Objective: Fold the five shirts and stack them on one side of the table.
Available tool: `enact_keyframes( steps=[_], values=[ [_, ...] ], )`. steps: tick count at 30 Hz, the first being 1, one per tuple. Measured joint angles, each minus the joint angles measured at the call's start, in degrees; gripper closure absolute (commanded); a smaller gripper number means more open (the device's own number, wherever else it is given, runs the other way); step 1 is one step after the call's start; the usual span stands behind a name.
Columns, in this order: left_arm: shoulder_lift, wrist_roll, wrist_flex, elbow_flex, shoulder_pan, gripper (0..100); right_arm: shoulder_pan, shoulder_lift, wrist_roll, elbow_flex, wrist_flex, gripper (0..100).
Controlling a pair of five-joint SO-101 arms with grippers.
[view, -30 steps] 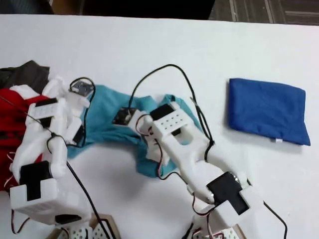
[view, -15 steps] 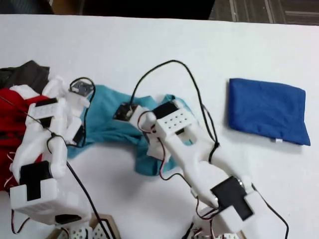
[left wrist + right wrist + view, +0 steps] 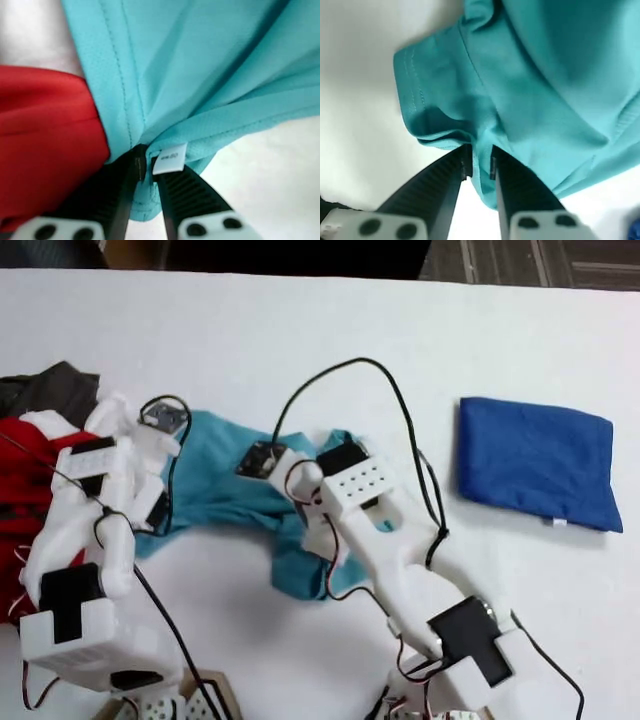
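item: crumpled teal knit shirt (image 3: 215,475), centre-left of the high view. left gripper (image 3: 148,167): clamped on its hem beside the small white tag (image 3: 170,159). right gripper (image 3: 479,165): nipped onto a fold. handling, judged: draw both pinches apart evenly and spread flat before folding.

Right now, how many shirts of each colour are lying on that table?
teal shirt: 1
blue shirt, folded: 1
red shirt: 1
dark grey shirt: 1
Total: 4 shirts in view
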Motion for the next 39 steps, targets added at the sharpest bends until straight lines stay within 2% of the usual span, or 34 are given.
enact_keyframes(
  steps=[2,7,16,23,26,30,39],
  values=[
    [0.0,0.0,0.0,0.0,0.0,97,-0.18,0.0,0.0,1.49,0.0,93.1],
    [0.0,0.0,0.0,0.0,0.0,97,-0.09,0.0,0.0,3.87,1.23,84.8],
    [0.0,0.0,0.0,0.0,0.0,97,-0.35,0.0,0.0,3.87,2.99,84.8],
    [0.0,0.0,0.0,0.0,0.0,97,-6.77,0.0,-0.09,3.87,2.37,84.8],
    [0.0,0.0,0.0,0.0,0.0,97,-6.59,0.0,-0.09,3.87,1.49,86.9],
    [0.0,0.0,0.0,0.0,0.0,97,-5.8,0.0,-0.09,3.87,0.7,98.2],
    [0.0,0.0,0.0,0.0,0.0,97,-0.62,0.0,0.0,4.66,0.0,95.4]
  ],
)
